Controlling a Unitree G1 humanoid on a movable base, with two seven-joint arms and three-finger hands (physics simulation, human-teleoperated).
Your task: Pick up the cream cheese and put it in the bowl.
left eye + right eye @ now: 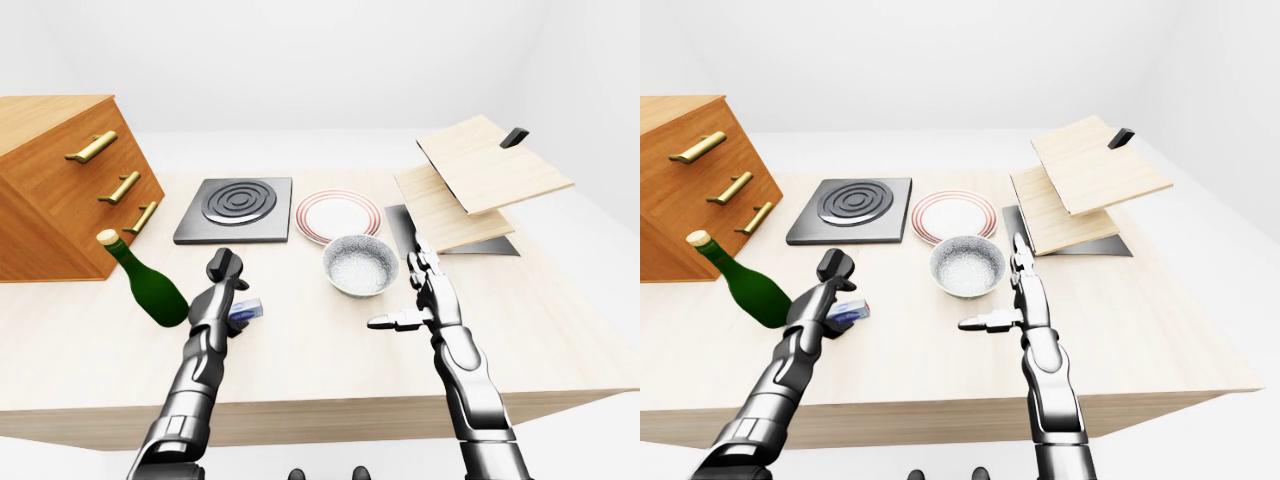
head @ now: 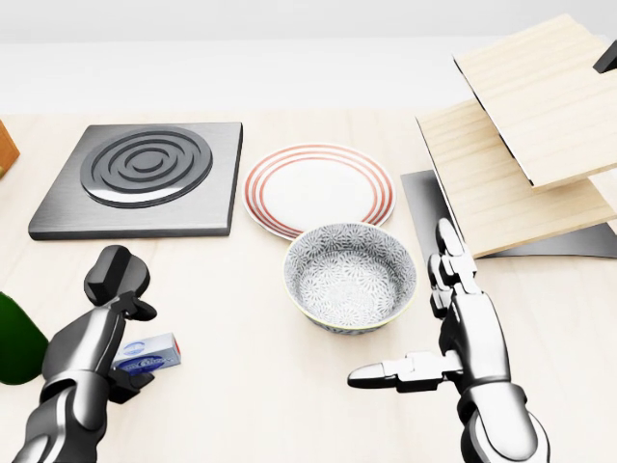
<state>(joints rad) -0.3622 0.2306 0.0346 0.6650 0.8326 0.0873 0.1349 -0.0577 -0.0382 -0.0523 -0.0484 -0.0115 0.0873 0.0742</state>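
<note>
The cream cheese, a small white and blue box, lies flat on the table at the lower left of the head view. My left hand stands at the box's left end. Its curled fingers are raised above the box and its thumb sits low beside it, so the hand is open and not closed round the box. The patterned grey bowl stands empty at the middle, to the right of the box. My right hand hovers open just right of the bowl, fingers pointing up the view and thumb pointing left.
A red-rimmed plate and a dark hob plate lie above the bowl. A green bottle lies left of my left arm, beside a wooden drawer chest. Tilted wooden boards rest on a dark tray at the right.
</note>
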